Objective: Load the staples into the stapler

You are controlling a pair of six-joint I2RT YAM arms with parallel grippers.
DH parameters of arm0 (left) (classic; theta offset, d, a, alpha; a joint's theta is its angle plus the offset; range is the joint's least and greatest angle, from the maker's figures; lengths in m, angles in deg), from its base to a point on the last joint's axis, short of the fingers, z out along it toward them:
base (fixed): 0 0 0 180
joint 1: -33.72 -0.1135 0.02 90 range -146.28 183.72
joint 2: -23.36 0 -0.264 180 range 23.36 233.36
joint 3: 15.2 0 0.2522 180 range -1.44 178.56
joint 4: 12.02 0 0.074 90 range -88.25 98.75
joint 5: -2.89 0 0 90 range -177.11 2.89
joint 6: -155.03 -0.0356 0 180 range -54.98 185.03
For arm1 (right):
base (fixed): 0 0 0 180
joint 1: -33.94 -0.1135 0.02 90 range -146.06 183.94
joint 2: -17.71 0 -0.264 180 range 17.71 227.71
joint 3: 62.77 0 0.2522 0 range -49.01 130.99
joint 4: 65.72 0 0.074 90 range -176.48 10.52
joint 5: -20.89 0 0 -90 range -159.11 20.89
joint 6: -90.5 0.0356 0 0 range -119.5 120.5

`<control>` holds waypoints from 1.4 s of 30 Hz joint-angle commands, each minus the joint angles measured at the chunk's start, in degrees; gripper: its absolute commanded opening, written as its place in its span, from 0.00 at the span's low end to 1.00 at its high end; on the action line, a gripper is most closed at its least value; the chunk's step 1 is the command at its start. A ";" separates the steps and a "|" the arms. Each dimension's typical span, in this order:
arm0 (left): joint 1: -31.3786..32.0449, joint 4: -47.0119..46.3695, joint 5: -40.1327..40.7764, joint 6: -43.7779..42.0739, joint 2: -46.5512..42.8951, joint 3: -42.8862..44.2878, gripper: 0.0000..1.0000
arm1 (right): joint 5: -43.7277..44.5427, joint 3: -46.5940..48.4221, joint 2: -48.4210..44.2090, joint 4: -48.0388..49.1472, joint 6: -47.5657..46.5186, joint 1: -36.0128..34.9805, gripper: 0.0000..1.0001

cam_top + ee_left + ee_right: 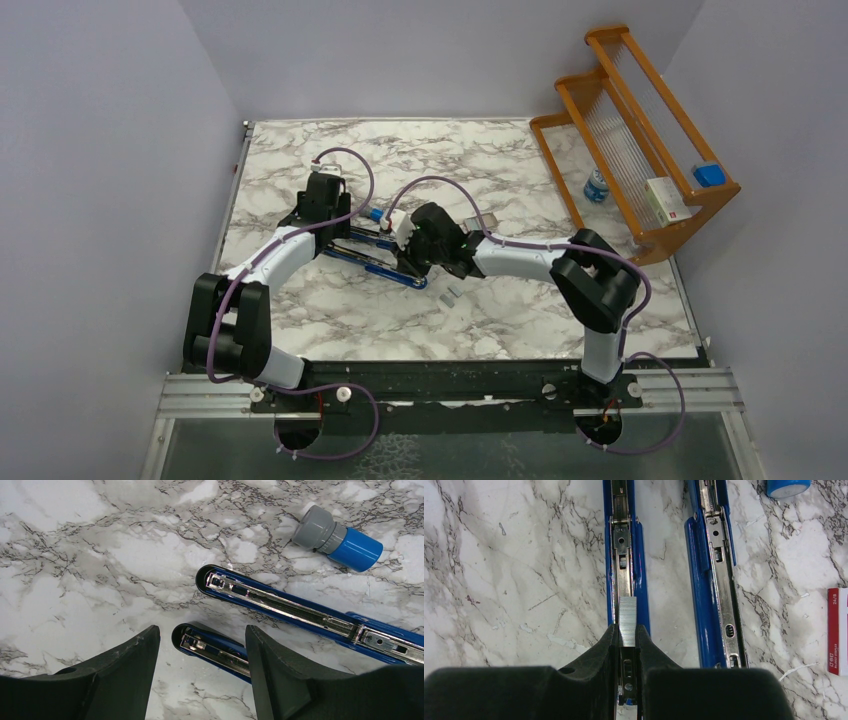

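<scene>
We saw a white marble table (pixel 300 150) veined with grey. Two blue staplers (pixel 280 602) lay on it, folded out flat. One lay directly under the left gripper (pixel 200 630) and the other just ahead of it. A blue cylinder (pixel 340 537) with a grey cap lay further ahead, off to that gripper's right. A small white box (pixel 837 630) with a red label lay to the right of the right gripper (pixel 626 630), apart from the staplers. A wooden rack (pixel 640 130) stood well away from both.

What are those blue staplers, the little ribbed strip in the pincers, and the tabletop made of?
Staplers: glossy blue-painted shell, likely metal, with shiny steel-looking rails. Staple strip: silvery metal, finely ribbed. Tabletop: marble pattern, possibly only a printed laminate.
</scene>
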 commanded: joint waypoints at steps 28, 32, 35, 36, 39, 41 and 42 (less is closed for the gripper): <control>-0.38 -1.35 -2.12 -0.84 -1.00 -0.64 0.66 | 0.68 1.26 -0.16 -0.76 -0.83 -1.19 0.01; -0.38 -1.34 -2.21 -0.88 -0.96 -0.63 0.66 | 0.77 1.38 0.28 -1.06 -0.84 -1.19 0.01; -0.38 -1.35 -2.21 -0.95 -0.98 -0.62 0.66 | 0.86 1.53 0.64 -1.29 -0.75 -1.18 0.01; -0.38 -1.33 -2.21 -0.97 -1.04 -0.65 0.66 | 0.93 1.58 0.73 -1.44 -0.76 -1.19 0.01; -0.38 -1.31 -2.20 -0.97 -1.01 -0.72 0.66 | 1.04 1.73 0.85 -1.66 -0.74 -1.16 0.01; -0.40 -1.28 -2.27 -0.95 -1.00 -0.71 0.66 | 1.04 1.73 0.77 -1.67 -0.79 -1.19 0.01; -0.39 -1.34 -2.29 -0.96 -0.99 -0.65 0.66 | 1.11 1.77 0.77 -1.68 -0.75 -1.19 0.01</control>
